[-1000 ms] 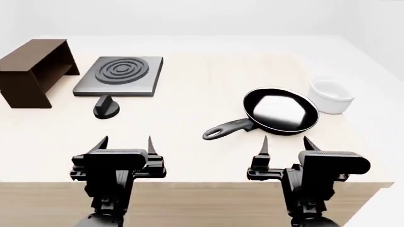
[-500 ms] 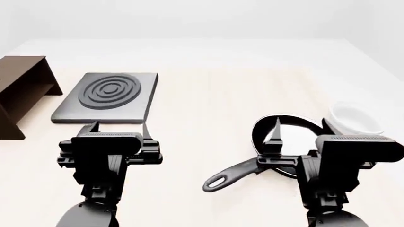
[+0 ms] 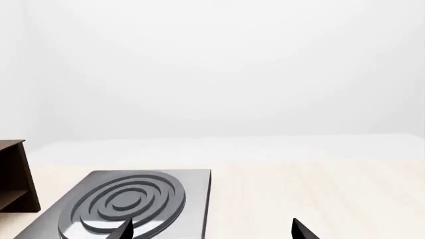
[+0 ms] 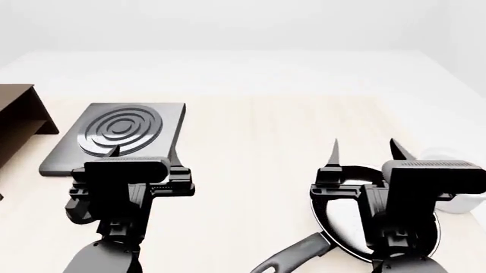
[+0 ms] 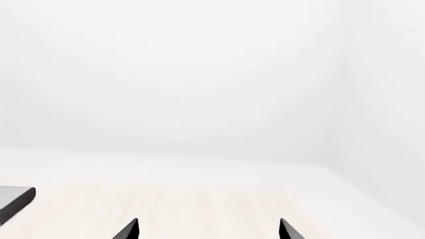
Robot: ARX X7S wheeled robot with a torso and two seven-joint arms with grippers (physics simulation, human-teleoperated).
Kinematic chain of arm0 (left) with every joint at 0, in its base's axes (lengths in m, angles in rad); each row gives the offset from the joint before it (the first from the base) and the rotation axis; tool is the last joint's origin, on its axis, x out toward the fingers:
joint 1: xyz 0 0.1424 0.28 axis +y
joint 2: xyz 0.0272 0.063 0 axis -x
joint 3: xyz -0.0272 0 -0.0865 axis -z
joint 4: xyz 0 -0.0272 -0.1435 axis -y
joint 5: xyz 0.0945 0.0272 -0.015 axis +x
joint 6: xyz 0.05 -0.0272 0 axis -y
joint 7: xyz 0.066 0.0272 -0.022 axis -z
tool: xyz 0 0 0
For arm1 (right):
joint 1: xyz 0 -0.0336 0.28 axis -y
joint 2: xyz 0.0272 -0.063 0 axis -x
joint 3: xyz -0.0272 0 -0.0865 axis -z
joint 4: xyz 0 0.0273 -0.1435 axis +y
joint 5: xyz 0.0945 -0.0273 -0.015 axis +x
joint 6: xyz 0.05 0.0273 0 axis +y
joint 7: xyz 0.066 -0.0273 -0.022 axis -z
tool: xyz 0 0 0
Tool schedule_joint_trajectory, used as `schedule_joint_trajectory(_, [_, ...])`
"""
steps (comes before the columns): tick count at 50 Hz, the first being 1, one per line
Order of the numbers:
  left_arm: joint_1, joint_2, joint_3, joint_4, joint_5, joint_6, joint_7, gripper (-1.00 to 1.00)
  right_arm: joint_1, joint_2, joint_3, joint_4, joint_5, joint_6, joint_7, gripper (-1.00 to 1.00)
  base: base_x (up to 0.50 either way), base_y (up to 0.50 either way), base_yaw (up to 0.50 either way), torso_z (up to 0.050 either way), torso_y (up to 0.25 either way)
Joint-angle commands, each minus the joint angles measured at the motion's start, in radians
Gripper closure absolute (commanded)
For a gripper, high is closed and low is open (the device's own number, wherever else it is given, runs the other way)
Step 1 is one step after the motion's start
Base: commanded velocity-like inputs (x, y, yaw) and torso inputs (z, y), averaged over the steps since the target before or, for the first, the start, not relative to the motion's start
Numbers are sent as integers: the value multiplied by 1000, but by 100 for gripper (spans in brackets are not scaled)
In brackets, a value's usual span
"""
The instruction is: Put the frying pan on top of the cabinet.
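The frying pan [image 4: 340, 223] is a round black pan with a glossy inside. It lies on the table at the lower right of the head view, with its grey handle [image 4: 295, 255] pointing toward me and left. My right gripper [image 4: 365, 149] is open and empty and hangs over the pan, hiding most of it. It also shows in the right wrist view [image 5: 208, 231], where the pan is out of view. The dark brown cabinet [image 4: 17, 122] stands at the far left edge. My left gripper [image 4: 144, 153] is open and empty over the near edge of the hob plate.
A square grey hob plate [image 4: 122, 135] with concentric rings lies right of the cabinet; the left wrist view shows it [image 3: 126, 204] beside the cabinet [image 3: 13, 174]. A white bowl [image 4: 459, 203] sits behind the right gripper, mostly hidden. The light wooden table [image 4: 251, 142] stretches ahead.
The head view has moved forward over the table. Both grippers have moved forward with it: the right now covers the pan, the left covers the hob's near edge and the small black knob.
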Motion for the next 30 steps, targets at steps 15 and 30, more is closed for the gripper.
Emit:
schedule_joint_trajectory(15, [12,-15,8,1,-21,5,-14,-100,416,782,-510,-266,664,-370,902,-100,0,0,0,0,0])
schedule_joint_trajectory(30, [-340,-165,32,177,-492,-804,-32,-100,414,775,-535,-225,663,-385,888,-100,0,0,0,0,0])
